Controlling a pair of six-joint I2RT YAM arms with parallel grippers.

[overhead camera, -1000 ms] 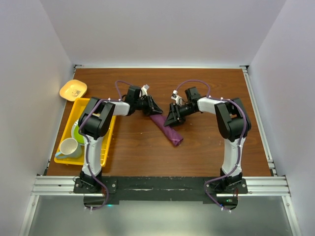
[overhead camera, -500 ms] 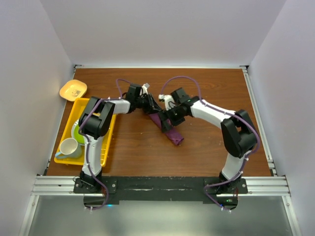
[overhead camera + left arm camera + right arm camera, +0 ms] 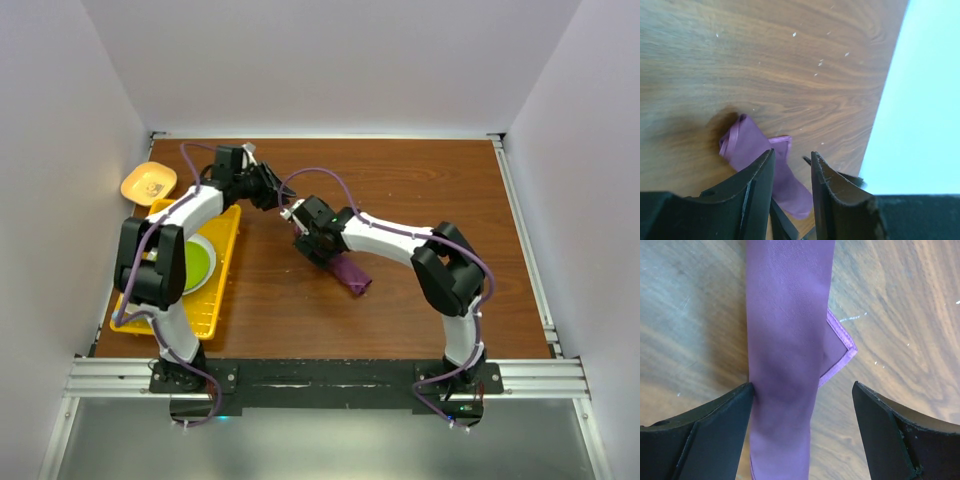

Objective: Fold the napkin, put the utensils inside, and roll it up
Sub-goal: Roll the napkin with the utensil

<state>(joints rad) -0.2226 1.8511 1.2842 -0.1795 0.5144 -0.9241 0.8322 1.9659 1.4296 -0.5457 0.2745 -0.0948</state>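
The napkin (image 3: 352,277) is a plum-purple cloth rolled into a narrow roll, lying slantwise on the brown table. In the right wrist view the napkin (image 3: 787,315) runs straight between the fingers of my right gripper (image 3: 802,387). That gripper is open and astride the roll, its left finger (image 3: 725,415) touching the cloth's edge. From above, the right gripper (image 3: 318,248) covers the roll's far end. My left gripper (image 3: 272,190) is open and apart from the roll, to its far left. Its view shows the napkin (image 3: 747,142) beyond the left gripper (image 3: 792,160), with nothing between the fingers. The utensils are out of view.
A yellow rack (image 3: 225,290) at the table's left holds a green plate (image 3: 198,263), partly under my left arm. A small yellow dish (image 3: 148,183) sits at the far left corner. White walls enclose the table (image 3: 430,190).
My left gripper has let go and drawn back from the roll toward the far left. My right gripper has opened wider and turned over the roll's far end.
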